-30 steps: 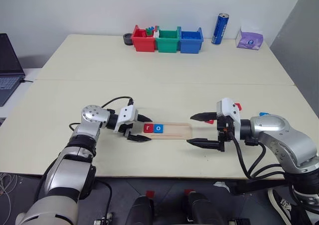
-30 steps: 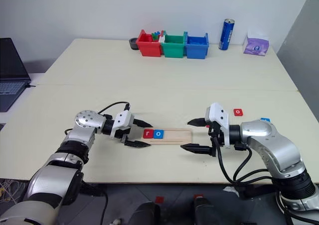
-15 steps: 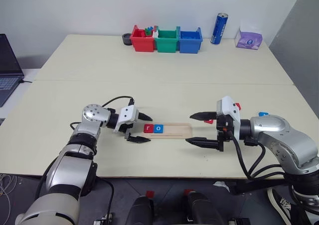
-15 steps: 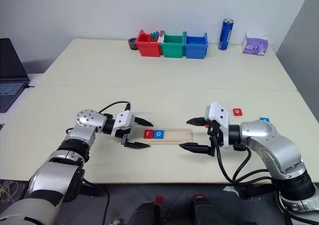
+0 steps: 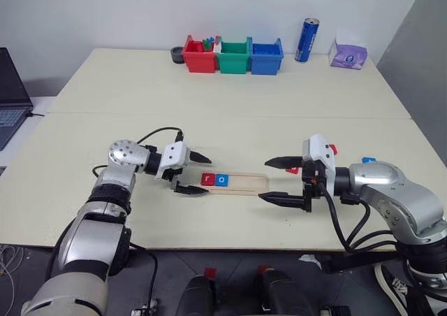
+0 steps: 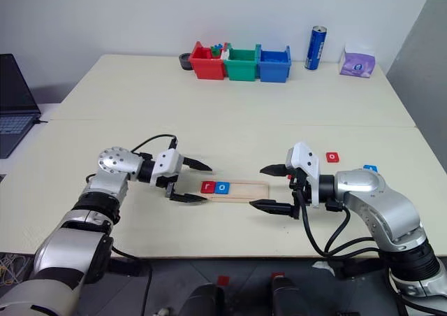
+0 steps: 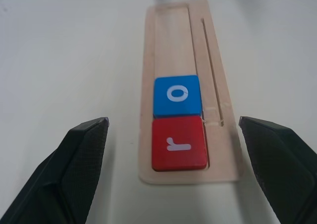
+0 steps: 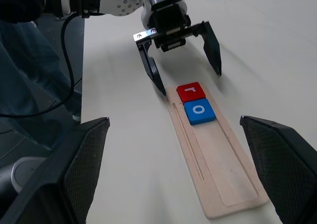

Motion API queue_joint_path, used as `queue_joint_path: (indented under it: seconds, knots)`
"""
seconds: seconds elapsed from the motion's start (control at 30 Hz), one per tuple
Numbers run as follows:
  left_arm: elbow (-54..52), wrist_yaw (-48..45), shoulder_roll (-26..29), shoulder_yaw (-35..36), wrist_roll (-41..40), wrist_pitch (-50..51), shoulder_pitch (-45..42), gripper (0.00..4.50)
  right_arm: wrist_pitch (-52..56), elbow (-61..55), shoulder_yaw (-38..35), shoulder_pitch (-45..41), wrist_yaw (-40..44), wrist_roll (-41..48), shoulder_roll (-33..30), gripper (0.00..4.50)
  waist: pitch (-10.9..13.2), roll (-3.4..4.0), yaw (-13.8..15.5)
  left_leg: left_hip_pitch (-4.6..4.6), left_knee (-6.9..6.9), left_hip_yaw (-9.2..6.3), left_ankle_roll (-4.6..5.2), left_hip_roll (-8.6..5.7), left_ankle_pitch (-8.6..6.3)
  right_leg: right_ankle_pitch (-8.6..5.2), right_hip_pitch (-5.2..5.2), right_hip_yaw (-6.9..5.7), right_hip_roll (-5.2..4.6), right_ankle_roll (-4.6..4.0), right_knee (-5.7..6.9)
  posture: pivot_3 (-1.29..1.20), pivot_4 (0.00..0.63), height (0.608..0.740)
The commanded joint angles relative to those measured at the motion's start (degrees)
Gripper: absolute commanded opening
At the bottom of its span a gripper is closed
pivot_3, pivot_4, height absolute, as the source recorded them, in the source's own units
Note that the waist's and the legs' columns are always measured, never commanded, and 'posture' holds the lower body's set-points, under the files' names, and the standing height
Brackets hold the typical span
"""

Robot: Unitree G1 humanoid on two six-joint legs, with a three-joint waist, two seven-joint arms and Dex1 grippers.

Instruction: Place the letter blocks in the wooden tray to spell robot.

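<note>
Both claws spread; right eye view shows red o block (image 6: 333,157) beyond right claw (image 6: 268,188)

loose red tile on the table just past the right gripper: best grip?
Probably pinch two opposite edges of the red tile, coming straight down with the right gripper. It lies flat on the table, so only its thin sides offer purchase, and there is bare table around it.

Cream table (image 5: 230,96): wooden tray (image 5: 233,182) lower centre; red tile (image 6: 333,157) and blue tile (image 6: 371,168) right; bins (image 5: 234,56), can (image 5: 308,40), tissue pack (image 5: 350,53) at top.
</note>
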Motion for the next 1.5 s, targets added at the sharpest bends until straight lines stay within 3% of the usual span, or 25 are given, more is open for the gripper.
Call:
queue_joint_path:
  seconds: [0.03,0.23,0.33,0.47,0.57,0.87,1.5]
  knots:
    - [-11.51,-1.41,2.93,1.84,-4.33,7.61,2.69,4.46,-0.22,-1.23,-0.83,-0.78,-0.83,0.71,0.71,4.50,0.00,0.00,-0.07,0.00,0.00,0.00,0.00,0.00,0.00,0.00,0.00,0.00,0.00,0.00,0.00,0.00,0.150,0.740]
    - [-32.50,6.11,6.10,5.16,-9.93,25.45,9.92,4.46,1.41,-1.31,-2.34,0.44,-5.18,1.02,2.84,4.50,0.00,0.00,-0.10,0.01,0.00,-0.04,0.00,0.04,0.00,-0.01,0.00,0.00,0.00,0.01,0.02,0.00,0.150,0.740]
    - [-43.51,15.43,4.67,7.32,-11.81,34.48,14.81,4.46,2.04,-0.55,-4.40,1.55,-13.43,-1.17,6.80,4.50,0.00,0.00,-0.02,0.00,0.05,-0.07,-0.01,0.04,0.00,-0.01,0.02,0.00,-0.03,0.01,0.04,0.00,0.150,0.740]
    - [-62.22,30.80,-2.84,7.53,-14.50,44.72,25.56,4.46,1.27,-1.03,-4.14,5.21,-30.97,-13.16,11.78,4.50,-0.03,0.03,0.12,0.02,0.01,-0.06,-0.02,0.10,0.00,-0.01,0.05,0.12,-0.18,0.02,0.02,0.00,0.150,0.740]
    - [-69.17,36.76,-6.51,5.81,-14.57,48.98,29.15,4.46,2.52,-3.54,-5.20,8.22,-37.04,-16.43,14.20,4.50,-0.03,0.02,0.22,-0.06,0.02,-0.11,-0.04,0.06,0.02,0.01,0.03,0.19,-0.33,-0.02,0.05,0.00,0.150,0.740]
    - [-69.43,42.55,-9.80,2.61,-13.11,48.18,31.17,4.46,6.92,-6.49,-2.24,13.49,-49.13,-25.79,20.02,4.50,-0.06,0.05,-0.13,0.11,0.01,0.05,-0.04,-0.07,0.02,-0.04,0.07,0.17,-0.11,0.09,0.04,0.00,0.150,0.740]
    - [-73.27,45.63,-8.52,-0.81,-12.78,49.43,34.40,4.46,14.00,-0.18,-8.73,10.13,-53.58,-24.95,32.88,4.50,-0.06,0.06,-0.07,0.10,-0.03,0.06,-0.04,-0.01,0.02,-0.03,0.05,0.18,-0.06,0.08,0.00,0.00,0.150,0.740]
